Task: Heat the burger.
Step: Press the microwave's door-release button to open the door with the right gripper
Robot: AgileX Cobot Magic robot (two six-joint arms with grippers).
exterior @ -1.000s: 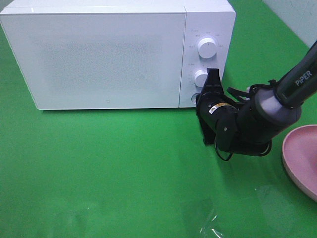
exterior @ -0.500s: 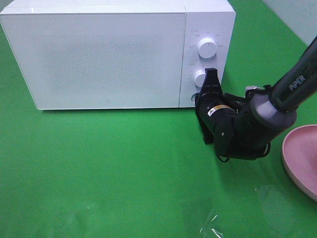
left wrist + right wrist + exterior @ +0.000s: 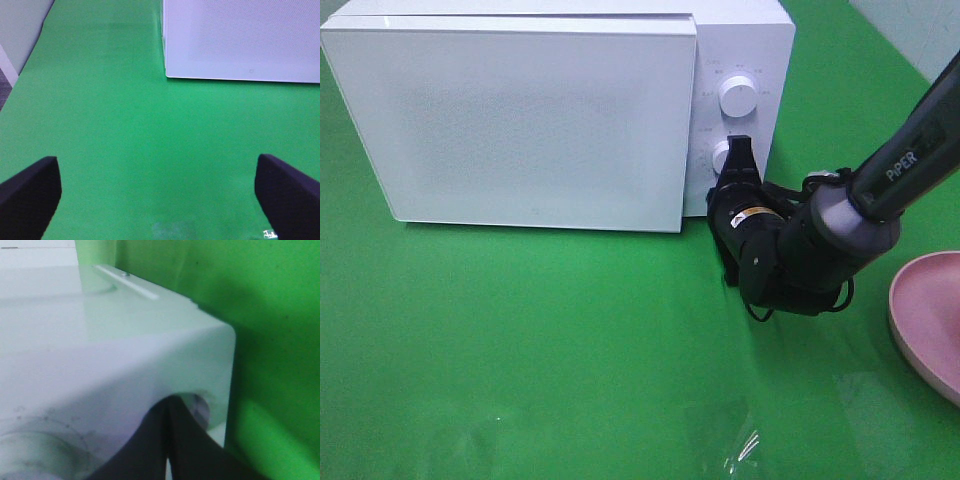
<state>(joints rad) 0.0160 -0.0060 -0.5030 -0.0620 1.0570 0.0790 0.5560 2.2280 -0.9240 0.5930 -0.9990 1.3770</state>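
Note:
The burger is out of view in every frame. The white microwave (image 3: 750, 40) stands at the back of the green table, and its door (image 3: 520, 120) stands slightly ajar at the right edge. My right gripper (image 3: 728, 180) is shut, its tips against the lower part of the control panel beside the small round button (image 3: 201, 409). In the right wrist view the black fingers (image 3: 170, 440) rise in front of the panel's corner. My left gripper (image 3: 157, 200) is open over bare green table, short of the microwave's (image 3: 240, 40) front left corner.
Two white knobs (image 3: 737, 95) sit on the panel above the right gripper. A round pink plate (image 3: 925, 320) lies at the table's right edge, nothing visible on it. Green table (image 3: 540, 350) stretches in front of the microwave.
The microwave door has sprung ajar from shut. The right gripper has pressed a little closer to the panel's lower edge.

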